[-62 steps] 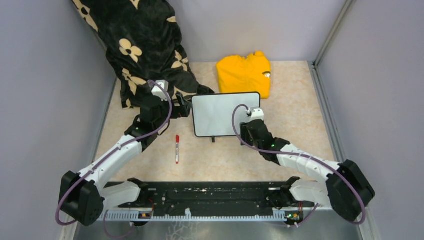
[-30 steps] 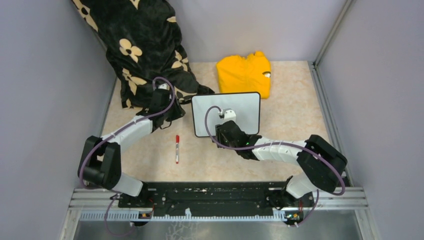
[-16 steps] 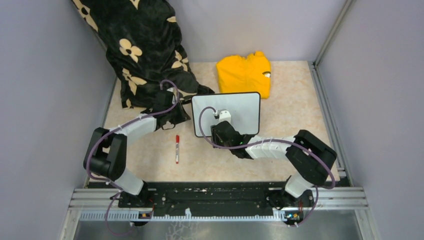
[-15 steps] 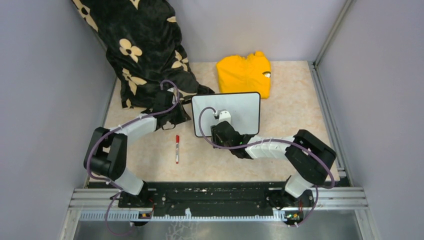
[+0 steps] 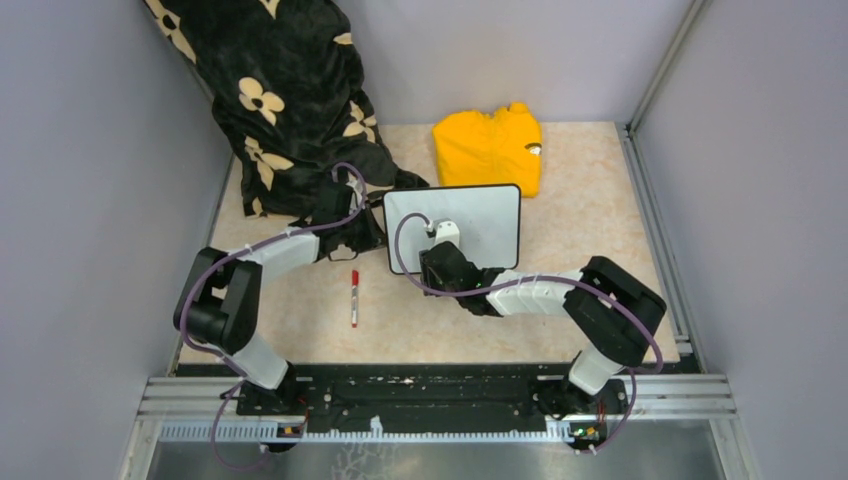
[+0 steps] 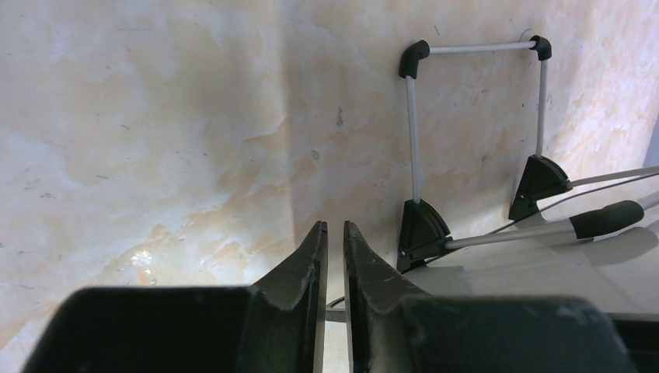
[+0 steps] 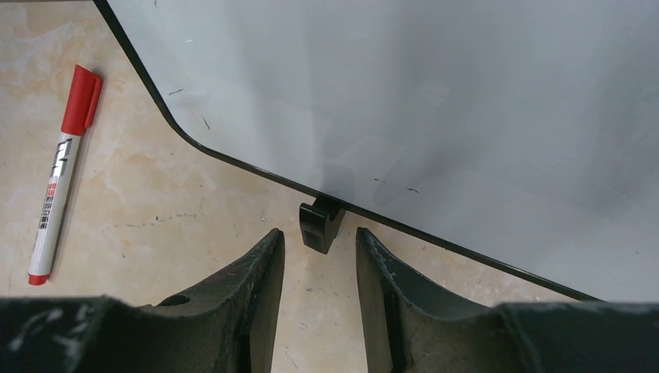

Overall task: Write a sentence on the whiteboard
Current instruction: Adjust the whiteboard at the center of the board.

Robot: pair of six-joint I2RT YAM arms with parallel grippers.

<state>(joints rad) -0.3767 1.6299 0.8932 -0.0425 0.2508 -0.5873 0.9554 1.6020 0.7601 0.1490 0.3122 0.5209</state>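
Both arms close in on the whiteboard, which stands mid-worktop, just in front of a yellow garment and beside a black floral cloth. In the last two seconds the right arm has swung from the board's near right corner to the left part of its near edge. There the right pincer now hangs with fingers parted either side of a small black foot, touching nothing. The left arm has folded its elbow back and slid the left pincer off the cloth to the board's left edge. Its fingers are drawn together to a thin slit with nothing between them, looking in at the wire stand under the board. The board itself has not shifted, and the red-capped marker lies untouched on the worktop to its near left. That suggests the arms are seeing to the board, not the pen. Writing has not begun, and no sentence is on the white face, only a few faint dark flecks. The marker's barrel carries black and red print, too small to read; a small badge on the garment is equally illegible.
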